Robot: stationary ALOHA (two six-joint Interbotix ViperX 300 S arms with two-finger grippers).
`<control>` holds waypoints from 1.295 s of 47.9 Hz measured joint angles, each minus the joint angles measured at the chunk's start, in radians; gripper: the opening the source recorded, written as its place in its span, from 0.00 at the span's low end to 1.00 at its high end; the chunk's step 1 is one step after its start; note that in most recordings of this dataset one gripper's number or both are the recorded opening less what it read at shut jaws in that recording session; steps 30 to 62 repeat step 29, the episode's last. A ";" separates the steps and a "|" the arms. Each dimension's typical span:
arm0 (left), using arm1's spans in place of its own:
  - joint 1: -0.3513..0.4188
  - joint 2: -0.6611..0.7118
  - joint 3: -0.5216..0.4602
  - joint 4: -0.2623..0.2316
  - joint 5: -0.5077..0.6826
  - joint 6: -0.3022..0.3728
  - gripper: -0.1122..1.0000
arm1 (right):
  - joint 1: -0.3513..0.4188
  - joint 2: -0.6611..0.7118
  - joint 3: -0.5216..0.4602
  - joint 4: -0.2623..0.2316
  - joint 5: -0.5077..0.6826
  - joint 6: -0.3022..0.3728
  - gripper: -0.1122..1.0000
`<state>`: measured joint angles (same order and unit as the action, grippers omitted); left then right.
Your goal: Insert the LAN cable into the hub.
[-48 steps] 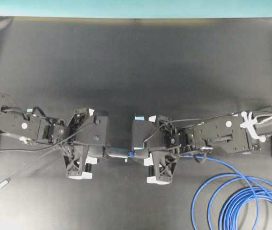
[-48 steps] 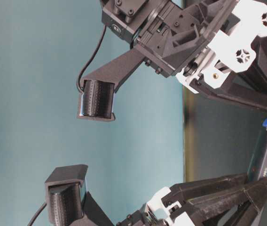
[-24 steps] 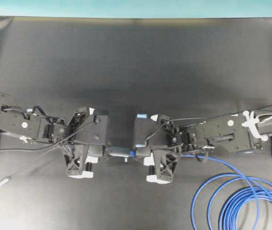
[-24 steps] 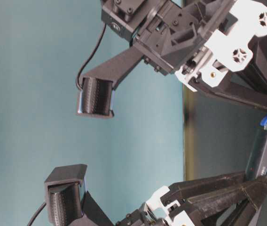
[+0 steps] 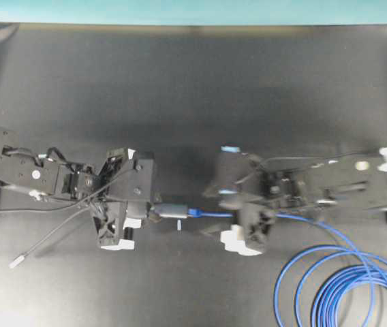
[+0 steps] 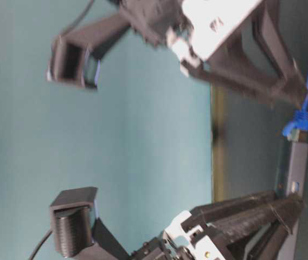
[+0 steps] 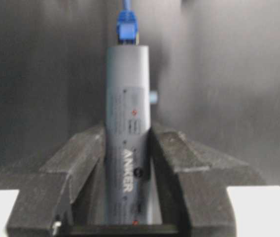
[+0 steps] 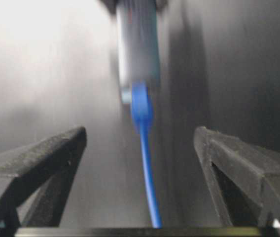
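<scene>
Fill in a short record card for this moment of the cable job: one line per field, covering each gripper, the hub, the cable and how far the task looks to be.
left gripper: shut on the hub, fingers against its two sides
right gripper: open, fingers wide apart, touching nothing
hub: grey bar, lettered face toward the left wrist camera
LAN cable: blue plug sits at the hub's far end, cable runs between the right gripper's fingers, the rest coiled on the table
grey cord: trails from under the left arm, small plug lying free
task state: plug looks inserted; depth cannot be judged
</scene>
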<state>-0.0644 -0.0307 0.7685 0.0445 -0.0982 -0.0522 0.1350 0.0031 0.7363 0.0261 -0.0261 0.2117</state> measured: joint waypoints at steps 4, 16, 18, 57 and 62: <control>-0.003 -0.002 0.003 -0.002 0.015 0.000 0.35 | 0.000 -0.031 0.032 0.002 -0.006 0.018 0.87; -0.005 -0.005 0.012 -0.002 0.026 -0.014 0.35 | 0.000 -0.057 0.063 0.002 -0.032 0.029 0.87; -0.006 -0.005 0.012 -0.002 0.028 -0.015 0.35 | 0.000 -0.057 0.063 0.002 -0.034 0.029 0.87; -0.006 -0.006 0.014 0.000 0.026 -0.032 0.35 | 0.002 -0.069 0.077 0.002 -0.035 0.029 0.87; -0.006 -0.006 0.014 0.000 0.026 -0.032 0.35 | 0.002 -0.069 0.077 0.002 -0.035 0.029 0.87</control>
